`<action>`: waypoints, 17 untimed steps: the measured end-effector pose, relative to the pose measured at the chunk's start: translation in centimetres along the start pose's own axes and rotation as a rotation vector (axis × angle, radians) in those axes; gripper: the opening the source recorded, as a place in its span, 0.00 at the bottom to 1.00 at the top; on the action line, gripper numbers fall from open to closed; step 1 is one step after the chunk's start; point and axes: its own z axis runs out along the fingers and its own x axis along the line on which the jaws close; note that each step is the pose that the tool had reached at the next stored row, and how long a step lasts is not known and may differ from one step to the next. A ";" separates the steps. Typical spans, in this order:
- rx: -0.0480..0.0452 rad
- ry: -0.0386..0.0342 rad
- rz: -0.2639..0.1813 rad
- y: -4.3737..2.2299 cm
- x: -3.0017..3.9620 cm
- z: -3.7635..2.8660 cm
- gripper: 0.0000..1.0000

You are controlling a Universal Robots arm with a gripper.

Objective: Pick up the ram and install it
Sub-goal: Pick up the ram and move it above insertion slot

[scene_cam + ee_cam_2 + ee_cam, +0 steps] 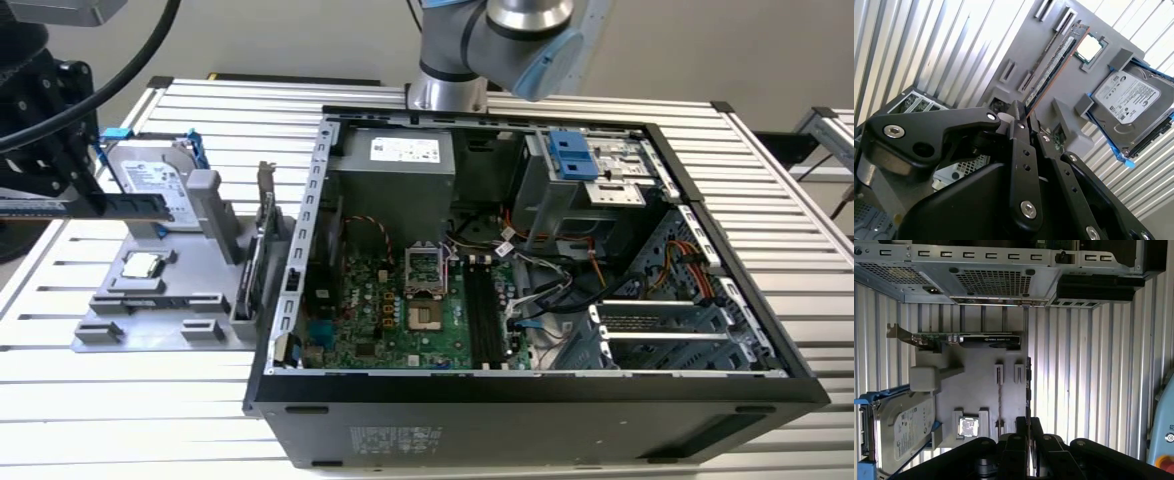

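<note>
A: How does the arm (514, 35) sit?
B: Its gripper (64, 180) hangs at the exterior view's left edge, above the grey holder (147, 310). The fingers are pinched onto one end of the ram (127, 206).
A: And the ram's line?
B: Level, on its thin edge, with the long axis running across the exterior view. The free end points toward the computer case (534, 400), near the hard drive (147, 165).

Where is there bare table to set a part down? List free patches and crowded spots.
Free: table slats in front of the grey holder, at the exterior view's lower left; slats beyond the holder, beside the case. Crowded: over the holder, where the gripper grips the ram near the hard drive.
</note>
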 end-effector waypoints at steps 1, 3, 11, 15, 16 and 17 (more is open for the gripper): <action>-0.0001 0.0001 0.000 0.08 0.00 0.01 0.00; 0.0000 0.0000 0.000 0.24 0.00 0.00 0.00; 0.0000 0.0000 0.000 0.87 0.01 0.02 0.00; 0.0000 0.0000 0.000 1.17 0.01 0.03 0.00; 0.0000 0.0000 0.000 1.24 0.01 0.03 0.00; 0.0000 0.0001 0.000 1.32 0.01 0.03 0.00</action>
